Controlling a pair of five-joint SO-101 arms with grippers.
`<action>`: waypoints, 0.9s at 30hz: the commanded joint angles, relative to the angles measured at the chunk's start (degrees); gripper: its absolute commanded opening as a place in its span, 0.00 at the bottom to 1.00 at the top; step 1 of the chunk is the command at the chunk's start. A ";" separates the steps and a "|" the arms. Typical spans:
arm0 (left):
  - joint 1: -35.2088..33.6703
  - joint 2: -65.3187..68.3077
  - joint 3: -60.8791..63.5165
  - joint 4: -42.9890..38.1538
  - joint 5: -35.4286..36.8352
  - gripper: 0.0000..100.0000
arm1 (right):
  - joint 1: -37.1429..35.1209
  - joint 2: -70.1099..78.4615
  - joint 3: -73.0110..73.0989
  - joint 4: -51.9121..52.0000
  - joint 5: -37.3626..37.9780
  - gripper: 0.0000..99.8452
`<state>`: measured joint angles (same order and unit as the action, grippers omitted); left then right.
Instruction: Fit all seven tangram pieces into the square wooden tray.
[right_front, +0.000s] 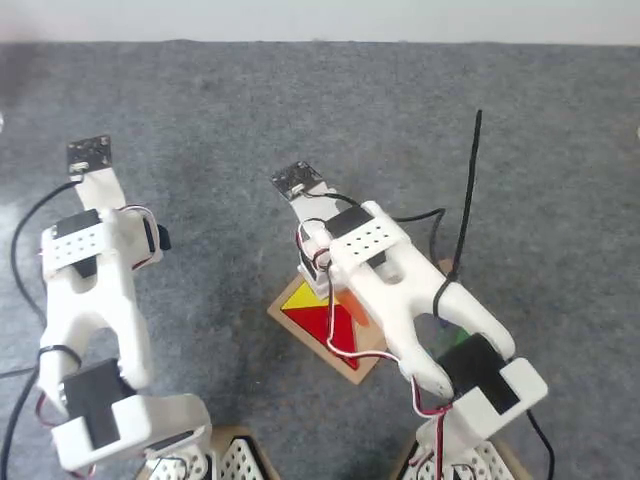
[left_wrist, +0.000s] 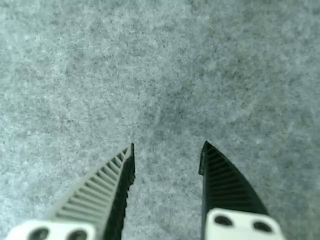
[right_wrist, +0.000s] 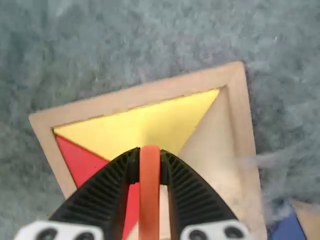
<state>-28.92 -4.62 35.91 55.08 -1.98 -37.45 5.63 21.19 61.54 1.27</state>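
Note:
The square wooden tray (right_wrist: 135, 97) lies on the grey carpet and holds a yellow triangle (right_wrist: 145, 125) and a red triangle (right_wrist: 80, 160) side by side. My right gripper (right_wrist: 149, 150) hangs just over the tray, shut on an orange piece (right_wrist: 149, 200) held on edge between its fingers. In the high view the tray (right_front: 345, 368) sits under the right arm, with yellow (right_front: 299, 297), red (right_front: 325, 325) and orange (right_front: 356, 311) showing. My left gripper (left_wrist: 167, 150) stands open over bare carpet at the left, nothing between its fingers.
A blue piece (right_wrist: 292, 227) lies on the carpet just outside one tray corner. Something green (right_front: 455, 337) peeks out behind the right arm. A black cable tie (right_front: 468, 190) sticks up from that arm. Open carpet stretches to the far side.

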 joint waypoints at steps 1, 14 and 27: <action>-0.53 -0.88 -0.31 -0.62 0.44 0.21 | -0.48 -3.47 -0.18 -2.51 -1.85 0.01; -0.53 -0.88 -0.31 -0.62 0.44 0.21 | -0.31 2.77 -0.53 -2.51 -1.41 0.37; -0.53 -0.88 -0.31 -0.62 0.44 0.21 | 6.64 -13.85 12.22 -0.13 3.96 0.32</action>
<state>-28.92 -4.62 35.91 55.08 -1.98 -32.00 -2.20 30.15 61.89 2.24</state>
